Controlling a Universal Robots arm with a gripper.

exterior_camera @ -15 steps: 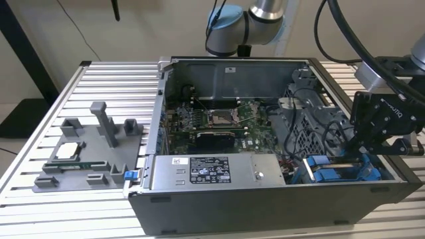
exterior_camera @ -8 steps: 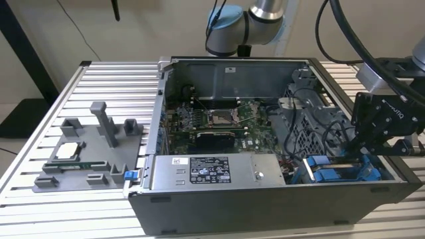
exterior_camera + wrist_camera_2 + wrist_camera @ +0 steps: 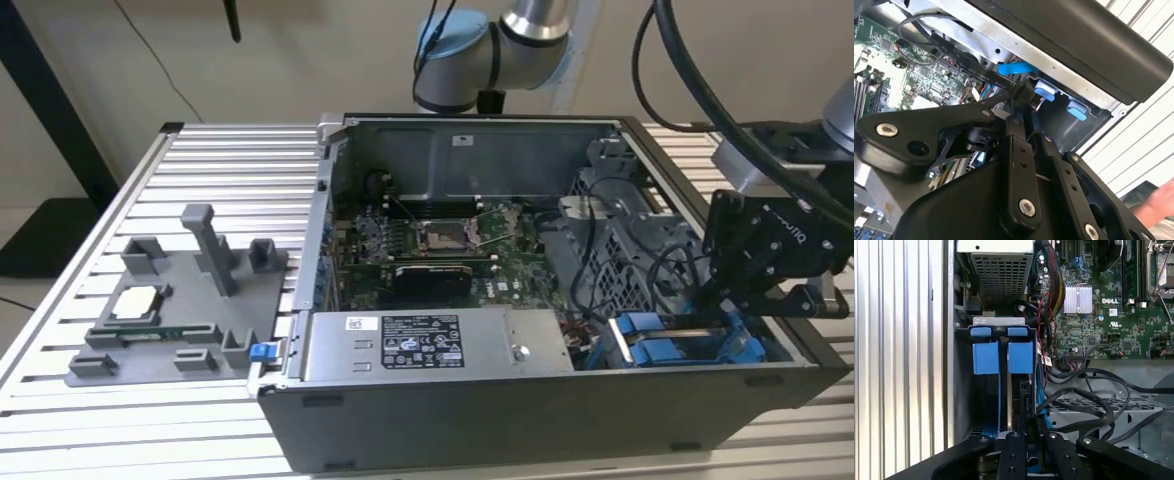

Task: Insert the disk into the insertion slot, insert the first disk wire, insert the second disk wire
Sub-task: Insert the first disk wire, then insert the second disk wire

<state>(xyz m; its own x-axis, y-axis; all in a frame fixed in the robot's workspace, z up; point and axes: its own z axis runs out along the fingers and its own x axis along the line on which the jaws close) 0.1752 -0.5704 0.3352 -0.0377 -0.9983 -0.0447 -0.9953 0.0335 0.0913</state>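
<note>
The disk (image 3: 1016, 395) looks already seated edge-on in the slot (image 3: 667, 345), at the 4 o'clock corner of the case (image 3: 534, 420) in the exterior view. The gripper (image 3: 1022, 100) hangs over it, apparently pinching the plug of a black wire (image 3: 974, 62), so the wiring seems unfinished. Loose cables (image 3: 1089, 400) crowd the slot, and the power-supply box (image 3: 420, 340) sits at 6 o'clock.

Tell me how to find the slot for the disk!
Look at the big open computer case on the slatted table. Go to its near corner on the exterior view's right, beside the grey power-supply box. The insertion slot is the bay with bright blue tabs; the box has a small white label and a larger printed one.
</note>
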